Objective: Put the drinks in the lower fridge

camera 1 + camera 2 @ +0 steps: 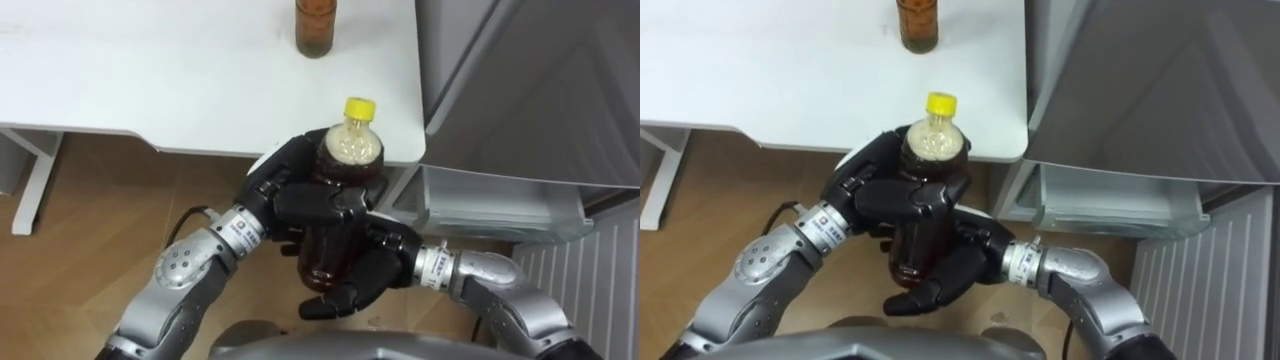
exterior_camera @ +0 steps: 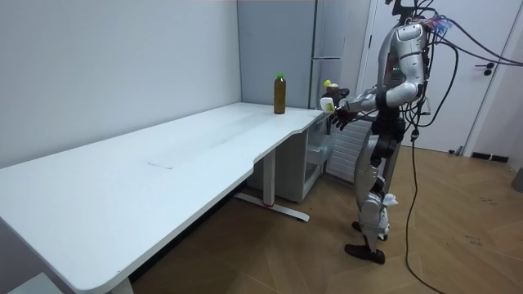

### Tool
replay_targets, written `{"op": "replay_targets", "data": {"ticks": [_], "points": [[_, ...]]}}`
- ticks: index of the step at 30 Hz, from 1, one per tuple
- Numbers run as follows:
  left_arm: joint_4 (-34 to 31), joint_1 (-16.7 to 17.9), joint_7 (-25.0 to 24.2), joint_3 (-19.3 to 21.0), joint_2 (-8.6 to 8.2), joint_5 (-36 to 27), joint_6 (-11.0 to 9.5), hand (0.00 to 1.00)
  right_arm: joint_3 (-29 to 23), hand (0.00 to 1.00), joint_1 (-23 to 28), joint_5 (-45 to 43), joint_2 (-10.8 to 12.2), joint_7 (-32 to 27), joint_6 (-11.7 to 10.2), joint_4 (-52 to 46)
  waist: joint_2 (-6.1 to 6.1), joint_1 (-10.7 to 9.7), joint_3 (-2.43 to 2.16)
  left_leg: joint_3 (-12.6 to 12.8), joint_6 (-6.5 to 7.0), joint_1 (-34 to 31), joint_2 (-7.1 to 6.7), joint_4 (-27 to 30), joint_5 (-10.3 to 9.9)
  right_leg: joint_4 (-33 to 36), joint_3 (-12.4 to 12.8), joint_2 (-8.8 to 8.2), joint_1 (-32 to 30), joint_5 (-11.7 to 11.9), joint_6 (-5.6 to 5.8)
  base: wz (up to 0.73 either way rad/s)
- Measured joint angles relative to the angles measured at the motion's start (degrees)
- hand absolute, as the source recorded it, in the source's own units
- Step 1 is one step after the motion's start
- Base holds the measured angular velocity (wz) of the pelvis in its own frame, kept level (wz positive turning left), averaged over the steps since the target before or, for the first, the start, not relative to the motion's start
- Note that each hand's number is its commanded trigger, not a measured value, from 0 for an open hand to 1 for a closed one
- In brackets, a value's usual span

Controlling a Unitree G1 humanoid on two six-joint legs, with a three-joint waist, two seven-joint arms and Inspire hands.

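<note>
Left eye view: the flat white tabletop [image 1: 150,80] carries a second plastic bottle of amber-brown drink [image 1: 318,30], upright near its right edge. In front of the tabletop's near right corner, off the surface, both hands hold a clear plastic bottle of dark brown drink with a yellow cap [image 1: 348,150]. The left hand [image 1: 295,190] has its fingers curled round the bottle's middle from the left, and the right hand [image 1: 370,275] wraps the lower end from the right and beneath. The bottle's long axis runs up the view, cap toward the corner. The tall grey fridge [image 1: 520,80] stands just right of the table, with its pale lower compartment [image 1: 500,205] below. The right hand is therefore nearer, and I judge the carry must go rightward and down.
</note>
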Motion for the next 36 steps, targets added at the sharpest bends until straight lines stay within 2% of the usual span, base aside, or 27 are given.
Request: {"op": "replay_targets", "data": {"ticks": [1,2,6,12,13,14,15,18,36], "points": [[0.00,0.00,0.05,-0.15,0.24,0.51,-0.08,1.00,0.70,0.63,0.01,1.26,0.00,-0.48,0.00,0.34,0.06,0.05,0.00,0.18,0.00,-0.01,0.03,0.04,0.00,0.00,-0.26,-0.01,-0.09,0.00,0.00,0.00],[0.00,0.00,0.09,-0.20,0.34,0.57,-0.15,1.00,1.10,1.00,0.02,1.81,-0.01,-0.89,0.00,0.38,0.15,0.06,0.02,0.22,-0.01,-0.02,0.04,0.09,0.00,0.00,-0.38,-0.03,-0.11,0.00,0.00,0.00],[-0.01,-0.02,0.37,-0.80,1.06,1.87,-1.23,1.00,3.03,1.00,0.63,5.91,-0.14,-3.09,0.00,0.43,0.61,0.07,-0.07,0.23,-0.01,-0.08,0.04,0.02,0.01,-0.03,-0.54,-0.02,-0.24,0.00,0.00,0.00],[-0.05,-1.24,1.91,-2.32,1.60,4.02,-2.56,1.00,5.45,1.00,0.58,10.73,-0.57,-6.92,-0.10,0.44,0.60,0.10,-0.08,0.29,0.00,0.32,-0.01,0.00,0.03,-0.06,-0.40,-0.05,-0.16,0.00,0.00,0.00],[-0.05,-1.26,2.41,-2.40,1.81,4.02,-2.57,0.80,5.81,1.00,0.53,11.44,-0.75,-7.45,-0.12,0.44,0.61,0.05,-0.09,0.32,0.00,0.37,-0.01,-0.01,0.03,-0.06,-0.43,-0.06,-0.13,0.00,0.00,0.00],[-0.05,-1.26,2.64,-2.51,1.97,3.99,-2.56,0.67,6.09,1.00,0.50,11.63,-0.84,-7.62,-0.14,0.44,0.61,0.01,-0.09,0.33,0.01,0.39,-0.01,-0.01,0.03,-0.07,-0.46,-0.06,-0.13,0.00,0.00,0.00],[-0.05,-1.27,3.02,-2.89,2.33,3.87,-2.56,0.18,6.42,1.00,0.50,11.74,-1.05,-7.78,-0.15,0.44,0.61,-0.04,-0.08,0.37,0.01,0.39,-0.01,-0.01,0.03,-0.11,-0.48,-0.07,-0.13,0.00,0.00,0.00],[-0.03,-1.25,3.71,-3.37,2.50,3.72,-2.54,0.00,6.90,1.00,0.50,11.69,-1.42,-7.84,-0.58,0.44,0.61,-0.11,-0.08,0.41,0.01,0.41,0.00,-0.02,0.03,-0.13,-0.47,-0.08,-0.13,0.00,0.00,0.00],[-0.04,-2.25,4.21,-5.08,2.45,3.33,-3.85,0.00,9.16,1.00,0.42,16.82,-1.76,-12.30,-0.80,0.52,0.57,-0.06,0.15,0.55,0.03,0.49,-0.01,-0.07,0.06,-0.08,-0.37,-0.06,0.01,0.00,0.00,0.00]]}}
